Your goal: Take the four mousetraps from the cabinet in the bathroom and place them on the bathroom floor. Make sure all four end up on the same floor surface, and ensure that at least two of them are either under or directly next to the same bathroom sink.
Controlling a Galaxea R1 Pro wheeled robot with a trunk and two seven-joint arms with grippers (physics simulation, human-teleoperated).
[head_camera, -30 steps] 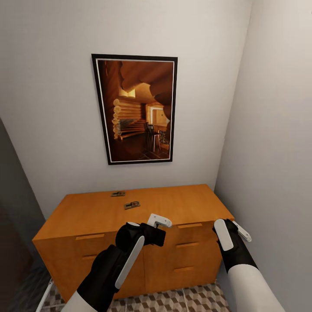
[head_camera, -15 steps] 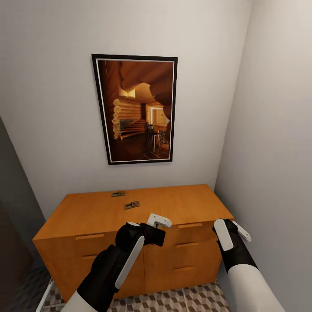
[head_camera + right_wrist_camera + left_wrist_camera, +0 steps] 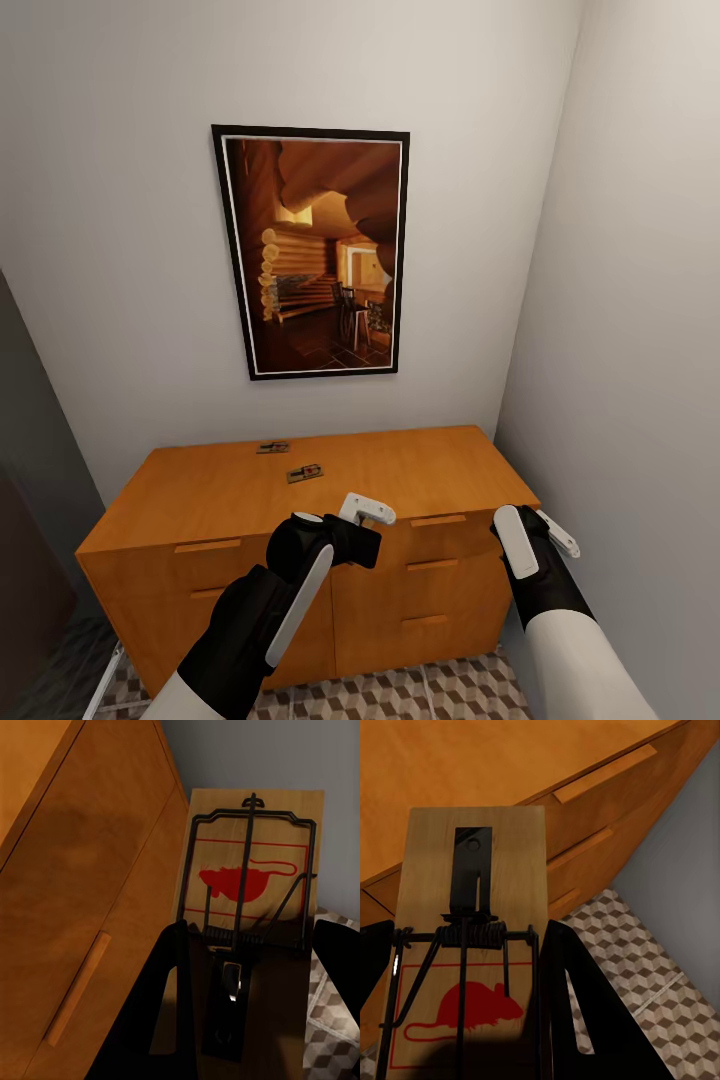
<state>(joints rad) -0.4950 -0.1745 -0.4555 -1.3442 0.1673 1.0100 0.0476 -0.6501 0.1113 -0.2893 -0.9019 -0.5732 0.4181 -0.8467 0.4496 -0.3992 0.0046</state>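
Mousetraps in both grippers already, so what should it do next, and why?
Probably back away from the cabinet and turn toward the sink area. The left gripper and right gripper each clamp a mousetrap, so neither can lift the two traps on the cabinet top until these reach the tiled floor.

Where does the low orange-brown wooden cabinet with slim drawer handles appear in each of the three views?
Head view: the orange-brown wooden cabinet spans the lower middle, beyond both grippers.
Left wrist view: its top and drawer fronts sit behind the held mousetrap.
Right wrist view: its drawer front runs alongside the other held mousetrap.
Shared landmark: the slim wooden drawer handles.
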